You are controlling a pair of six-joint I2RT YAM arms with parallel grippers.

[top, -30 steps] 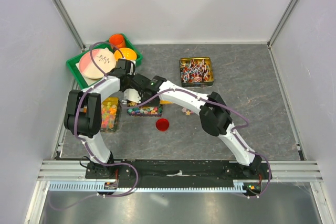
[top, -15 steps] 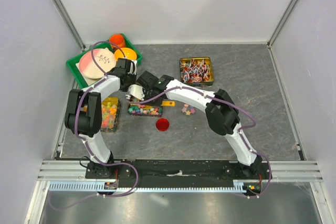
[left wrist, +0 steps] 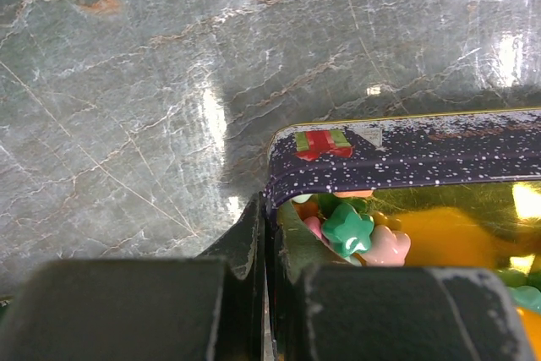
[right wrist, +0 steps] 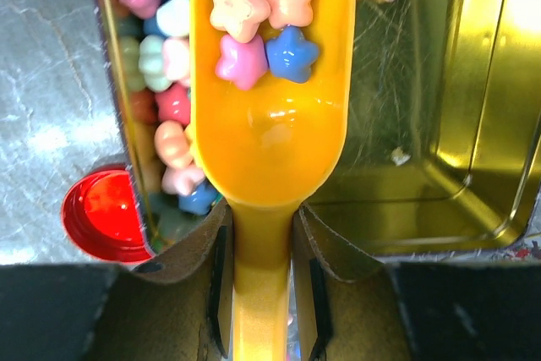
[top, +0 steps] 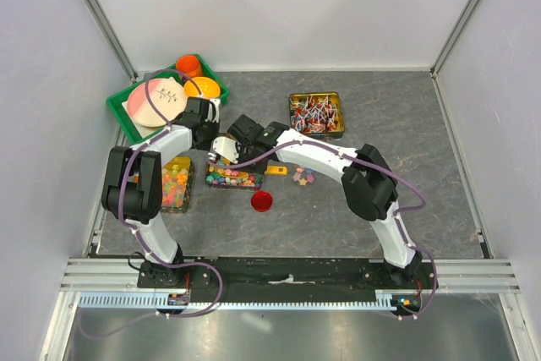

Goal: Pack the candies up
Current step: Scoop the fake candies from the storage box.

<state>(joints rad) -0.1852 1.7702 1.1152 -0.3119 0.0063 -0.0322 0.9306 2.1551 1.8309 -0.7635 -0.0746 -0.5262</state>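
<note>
The candies (top: 232, 177) are small pastel stars lying in a dark speckled tin (left wrist: 423, 154) with a gold inside (right wrist: 423, 124). My left gripper (left wrist: 270, 209) is shut on the tin's wall at a corner; it shows in the top view (top: 210, 155) at the tin's left end. A green star (left wrist: 348, 230) lies just inside. My right gripper (right wrist: 260, 217) is shut on the handle of a yellow scoop (right wrist: 270, 124), held over the tin with several star candies (right wrist: 254, 14) in its bowl. In the top view the right gripper (top: 228, 150) is over the tin's right end.
A red lid (top: 262, 201) lies in front of the tin and shows in the right wrist view (right wrist: 101, 216). A few loose candies (top: 303, 177) lie to the right. A lollipop tin (top: 316, 115), a gummy box (top: 175, 183) and a green tray (top: 118, 112) with dishes stand around.
My right arm has swung a little to the right and its gripper has turned a little over the tin, carrying the scoop. The left arm has hardly moved.
</note>
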